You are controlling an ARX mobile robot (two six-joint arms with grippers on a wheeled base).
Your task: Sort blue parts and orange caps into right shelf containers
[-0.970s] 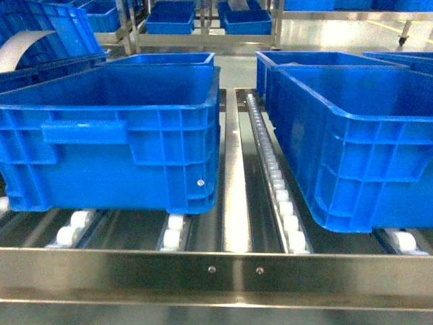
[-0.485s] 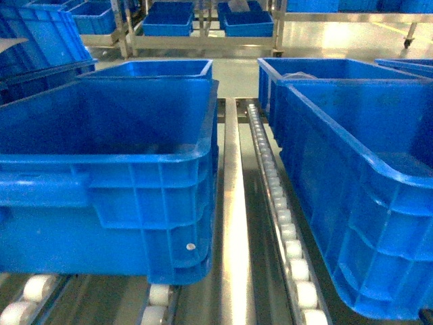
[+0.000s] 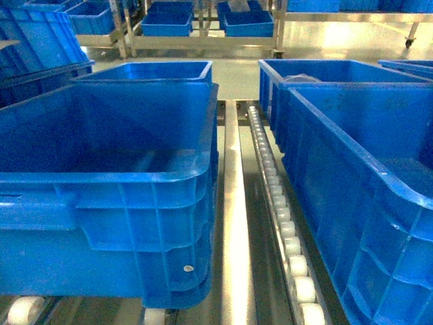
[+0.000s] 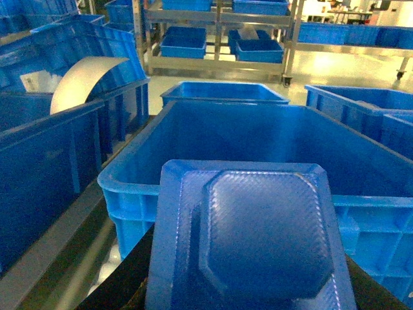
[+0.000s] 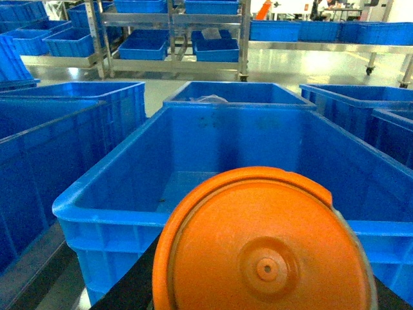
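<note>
Step in hand (judged): delivery. Each arm carries one item towards the crates on the roller shelf; release not yet made.

1. Left arm. The left end effector itself is hidden; its opening cannot be told. A chunky blue plastic part with angular, textured faces fills the lower left wrist view, apparently carried at the end effector. It hangs at the near wall of a large open-top blue plastic crate with ribbed sides, short of the crate's interior. No arm shows in the head view.

2. Shelf. Stainless-steel rack with flat rails and rows of small white rollers; left crate and right crate stand well apart, a roller lane between them. Further blue crates sit behind each.

3. Right arm. The right end effector is likewise hidden, opening not readable. A round orange plastic cap with a centre boss fills the lower right wrist view, apparently held, just short of the near rim of the right crate.

Next move (judged): each arm advances over its rim, lowers, then opens. Clearing the thick rims matters most.
</note>
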